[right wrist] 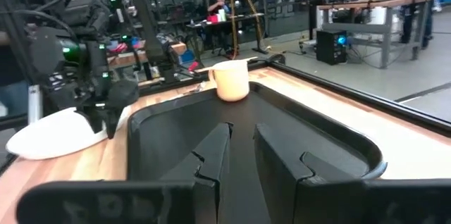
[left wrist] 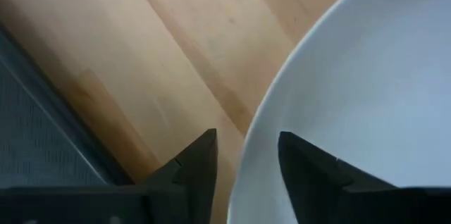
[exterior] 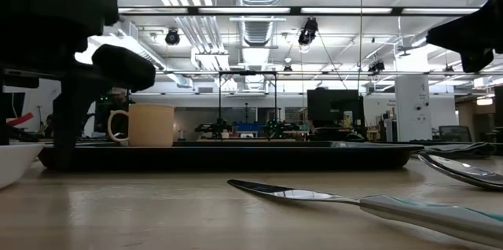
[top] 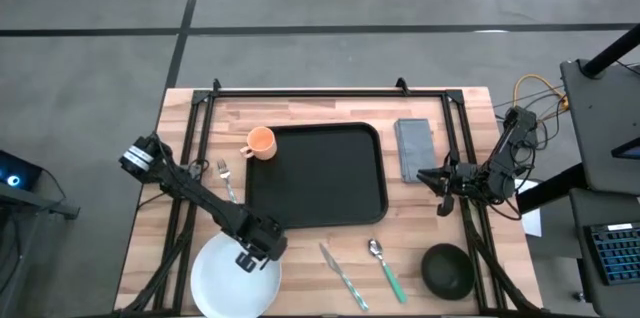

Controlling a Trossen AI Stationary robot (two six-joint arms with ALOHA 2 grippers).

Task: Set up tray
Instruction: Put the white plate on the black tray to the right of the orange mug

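Currently I see my left gripper (top: 252, 256) at lower left of the high view, fingers parted astride the round white plate's (top: 225, 283) rim. My right gripper (top: 441, 190), narrowly parted and empty, hangs beside the large black rectangular tray (top: 320, 178) at centre.

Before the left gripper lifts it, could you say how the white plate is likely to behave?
The white plate looks rigid and glossy, so it may slip between the left gripper fingers straddling its rim. Held by one edge, it would probably tilt.
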